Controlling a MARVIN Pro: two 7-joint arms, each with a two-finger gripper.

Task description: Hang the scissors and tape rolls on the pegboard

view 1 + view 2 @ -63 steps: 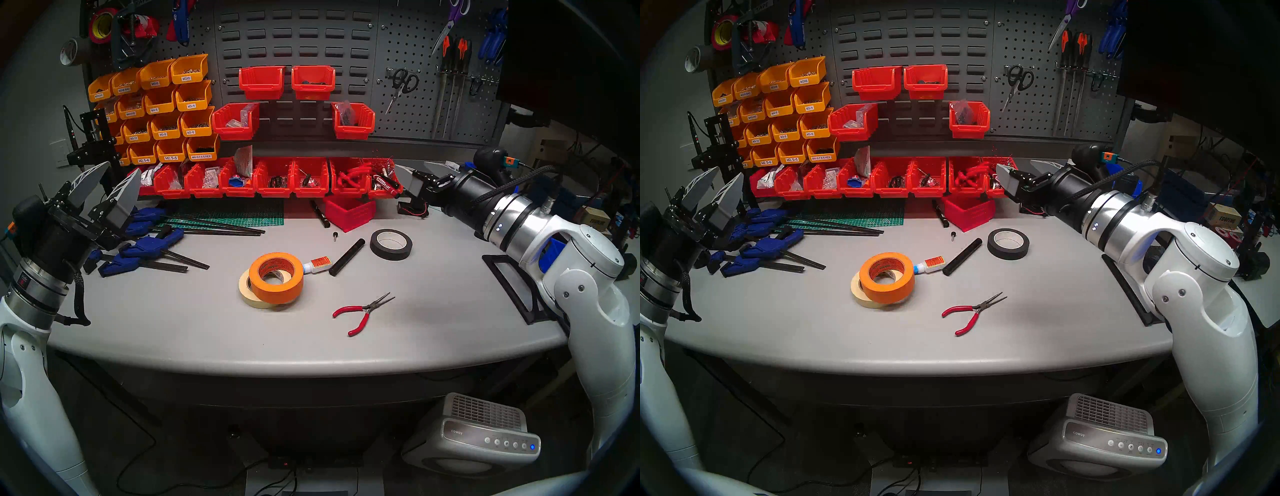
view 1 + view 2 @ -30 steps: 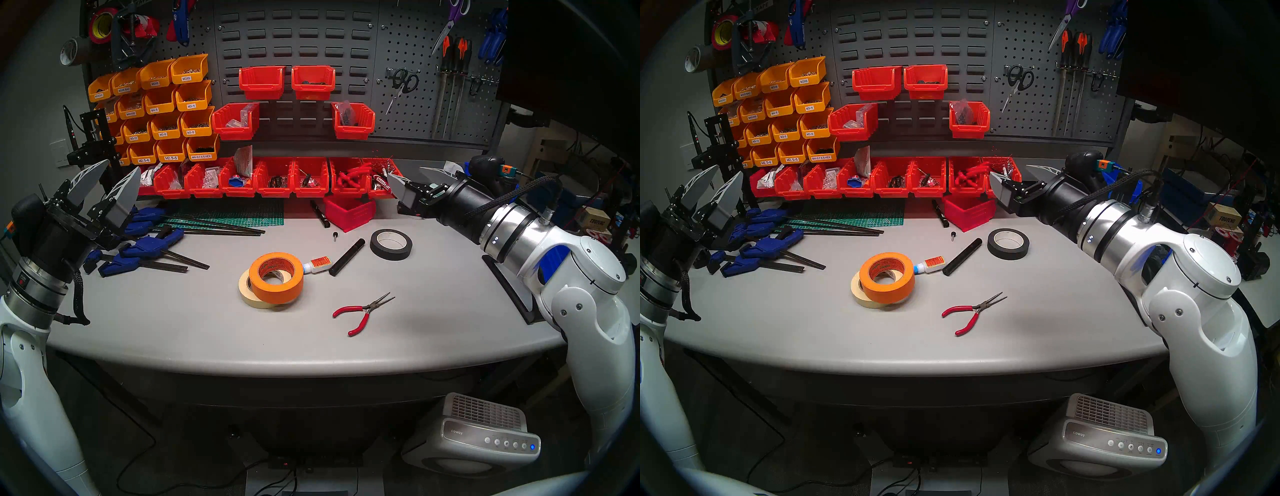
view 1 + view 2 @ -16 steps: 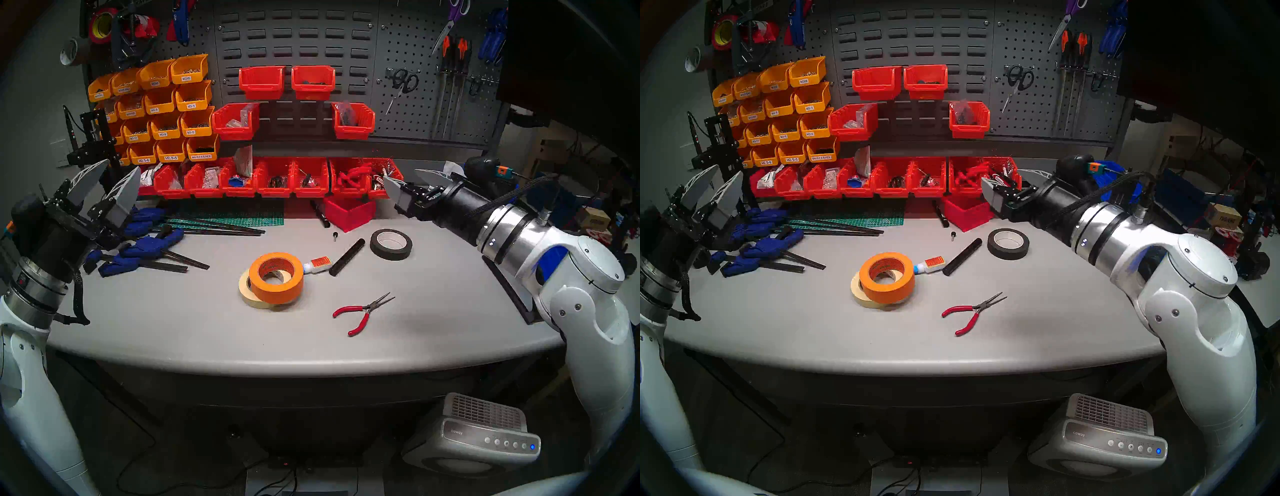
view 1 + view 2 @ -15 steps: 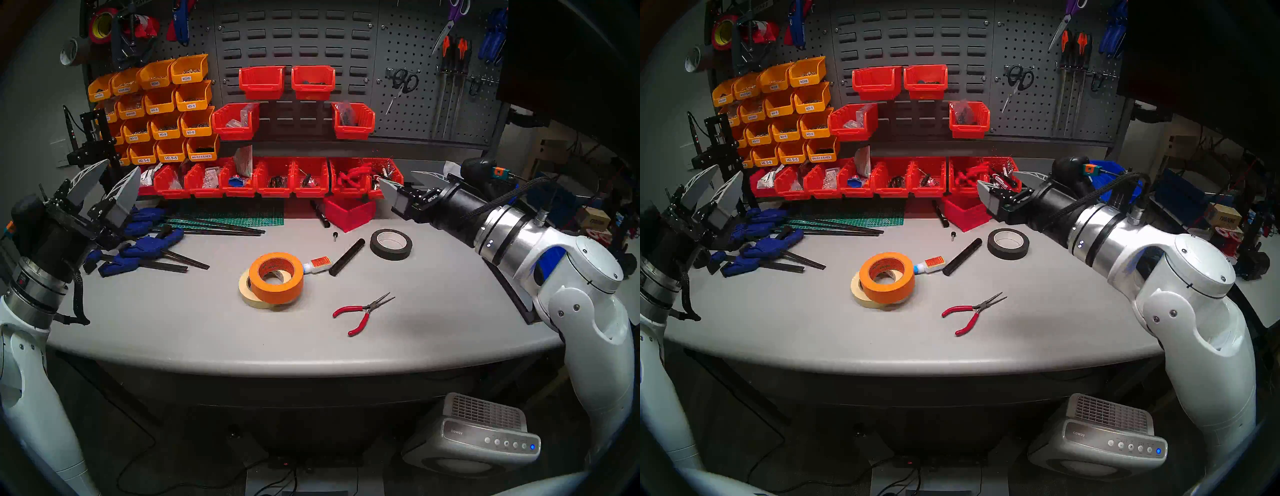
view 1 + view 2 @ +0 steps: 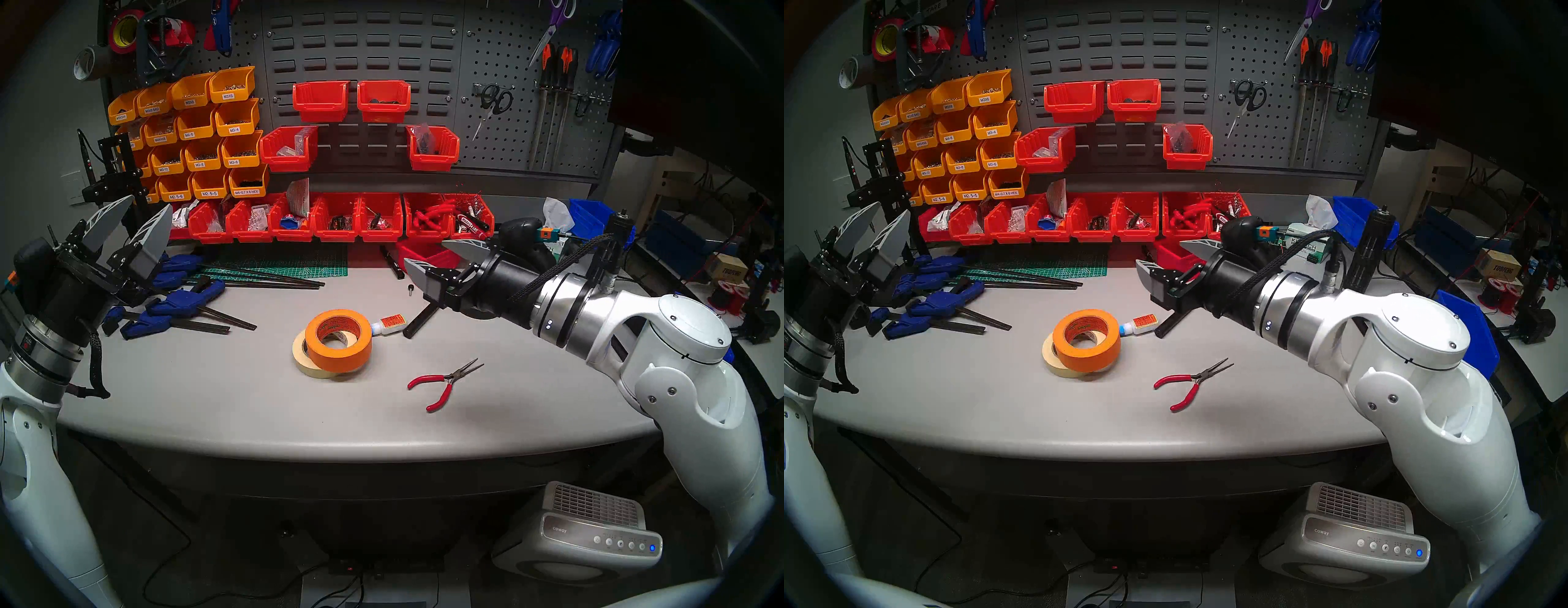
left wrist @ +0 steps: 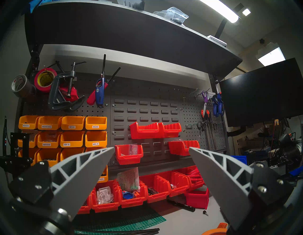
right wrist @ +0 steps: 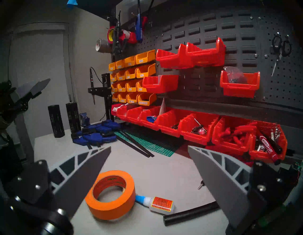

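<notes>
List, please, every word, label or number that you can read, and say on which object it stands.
"M3X5X4", "M3X8 BAD", "M3X8", "M3X6", "M4X4X6", "M4-6", "M3-4": labels on the yellow bins.
"MARKS A LOT": red marker in a red bin.
"coway": air purifier under the table.
"3M": grey tape roll.
"User Manual": bagged leaflet.
Glue bottle print: too small.

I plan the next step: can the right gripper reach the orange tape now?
Probably yes: the right gripper is open, and nothing stands between it and the orange tape; only the glue bottle touches its side.

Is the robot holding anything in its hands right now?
No, nothing is held. The left gripper and right gripper are both open and empty; the orange tape roll lies on the table.
</notes>
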